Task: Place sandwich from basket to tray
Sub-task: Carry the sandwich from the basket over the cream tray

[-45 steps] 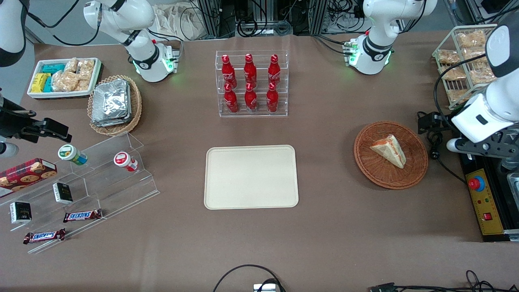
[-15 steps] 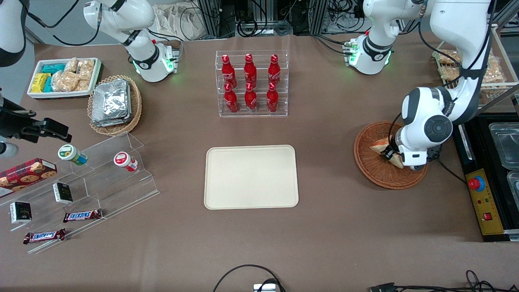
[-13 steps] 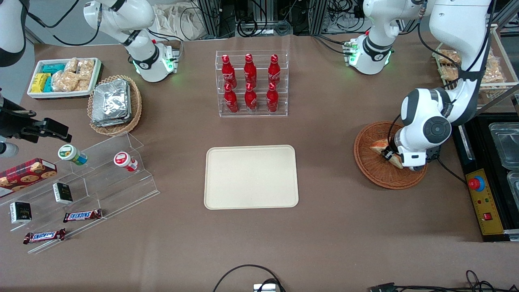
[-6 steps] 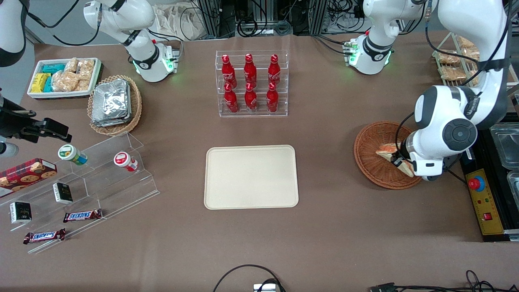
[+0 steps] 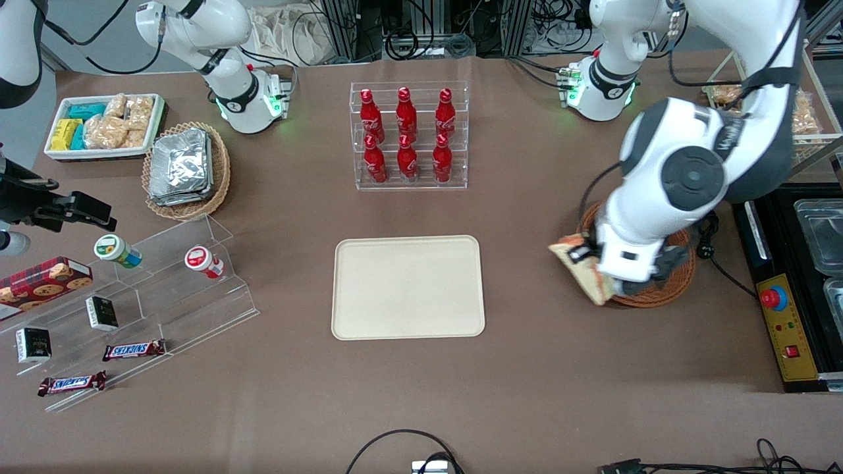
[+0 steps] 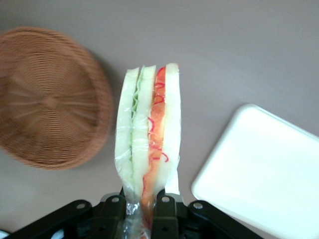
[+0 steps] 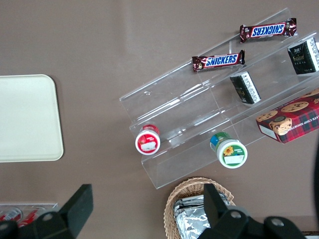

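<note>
The left arm's gripper (image 5: 602, 266) holds the clear-wrapped triangular sandwich (image 5: 579, 271) above the reddish-brown wicker basket's (image 5: 665, 293) tray-side rim.

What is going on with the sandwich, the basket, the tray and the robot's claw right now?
Sandwich: lifted out of the basket, pinched at one end by the claw, hanging above the table.
Basket: empty, sitting on the table.
Tray: empty, flat on the table, nothing on it yet.
Claw: shut on the sandwich, up in the air between the basket and the tray.
</note>
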Motion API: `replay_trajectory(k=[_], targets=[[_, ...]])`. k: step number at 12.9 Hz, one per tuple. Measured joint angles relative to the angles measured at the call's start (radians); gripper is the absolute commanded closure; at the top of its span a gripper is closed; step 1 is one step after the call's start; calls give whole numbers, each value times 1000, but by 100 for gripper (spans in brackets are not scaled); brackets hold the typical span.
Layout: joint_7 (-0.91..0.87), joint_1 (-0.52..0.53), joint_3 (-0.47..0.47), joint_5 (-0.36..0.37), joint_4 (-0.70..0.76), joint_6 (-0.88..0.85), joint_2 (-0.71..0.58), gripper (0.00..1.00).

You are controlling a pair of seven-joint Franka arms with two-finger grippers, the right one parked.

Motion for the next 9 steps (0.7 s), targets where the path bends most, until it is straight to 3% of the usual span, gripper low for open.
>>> replay_trajectory(k=[2, 6, 9], targets=[[72, -62, -47, 22, 79, 0, 114, 100], [156, -212, -52, 112, 174, 12, 345, 100], [171, -258, -50, 133, 260, 67, 485, 100]])
